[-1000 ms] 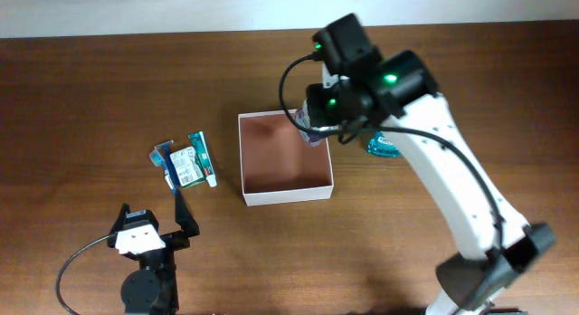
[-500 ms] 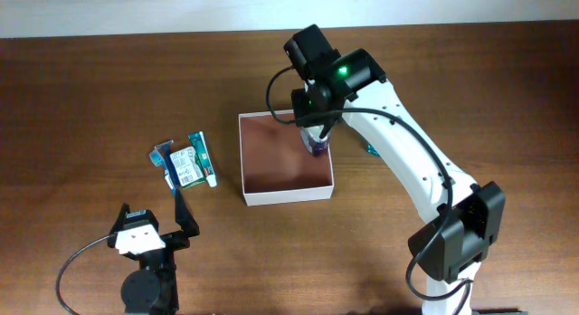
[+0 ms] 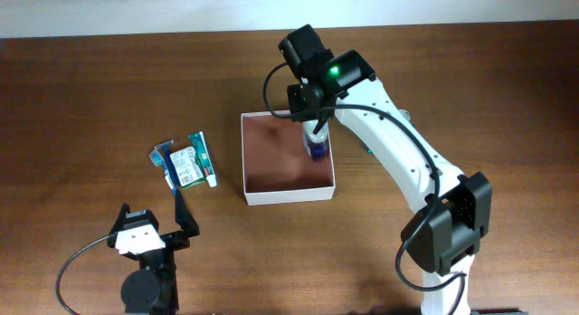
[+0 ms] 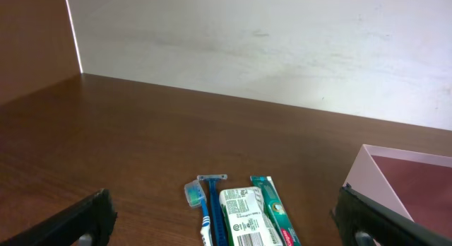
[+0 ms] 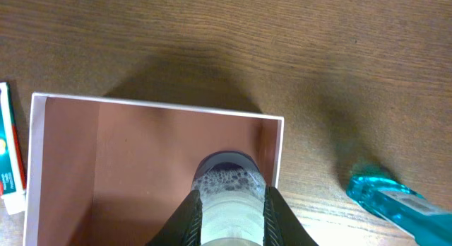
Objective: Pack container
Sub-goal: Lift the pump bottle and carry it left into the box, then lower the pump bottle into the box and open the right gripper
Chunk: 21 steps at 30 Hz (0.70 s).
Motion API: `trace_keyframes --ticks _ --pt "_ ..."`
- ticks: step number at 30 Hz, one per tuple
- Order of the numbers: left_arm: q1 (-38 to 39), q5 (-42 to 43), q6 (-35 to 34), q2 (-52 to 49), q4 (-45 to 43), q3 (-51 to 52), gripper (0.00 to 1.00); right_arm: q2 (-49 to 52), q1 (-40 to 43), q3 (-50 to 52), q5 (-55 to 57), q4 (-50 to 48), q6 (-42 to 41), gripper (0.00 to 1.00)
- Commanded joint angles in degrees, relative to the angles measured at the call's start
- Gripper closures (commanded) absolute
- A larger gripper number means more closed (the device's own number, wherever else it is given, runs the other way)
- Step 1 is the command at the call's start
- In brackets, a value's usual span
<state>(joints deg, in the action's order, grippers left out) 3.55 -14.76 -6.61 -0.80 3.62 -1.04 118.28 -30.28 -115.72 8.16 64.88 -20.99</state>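
Note:
The container (image 3: 271,159), a shallow square white-walled box with a reddish-brown floor, sits mid-table. My right gripper (image 3: 313,136) is shut on a small clear bottle (image 3: 315,148) of foamy liquid with a clear cap. It holds the bottle cap-up inside the container, against its right wall. In the right wrist view both fingers (image 5: 189,219) clamp the bottle (image 5: 227,193) over the container floor (image 5: 120,175). My left gripper (image 3: 152,221) rests open near the front left edge, with nothing between its fingers (image 4: 79,223).
A toothbrush (image 4: 200,203), a blue razor (image 4: 212,193), a white labelled pack (image 4: 244,214) and a green toothpaste box (image 4: 275,211) lie side by side left of the container (image 4: 417,177). A teal translucent item (image 5: 395,200) lies on the table right of the box.
My right arm has swung left, carrying the bottle from the container's far right corner down into its right side. The left arm has not moved.

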Motion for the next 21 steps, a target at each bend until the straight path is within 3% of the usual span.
trace_keyframes --ticks 1,21 --pt "-0.35 0.44 0.90 0.46 -0.17 0.48 0.01 0.24 -0.57 -1.49 1.53 -0.94 -0.55 0.79" --pt "-0.35 0.44 0.90 0.46 -0.17 0.48 0.01 2.40 -0.46 0.07 4.81 -2.93 -0.55 0.80"
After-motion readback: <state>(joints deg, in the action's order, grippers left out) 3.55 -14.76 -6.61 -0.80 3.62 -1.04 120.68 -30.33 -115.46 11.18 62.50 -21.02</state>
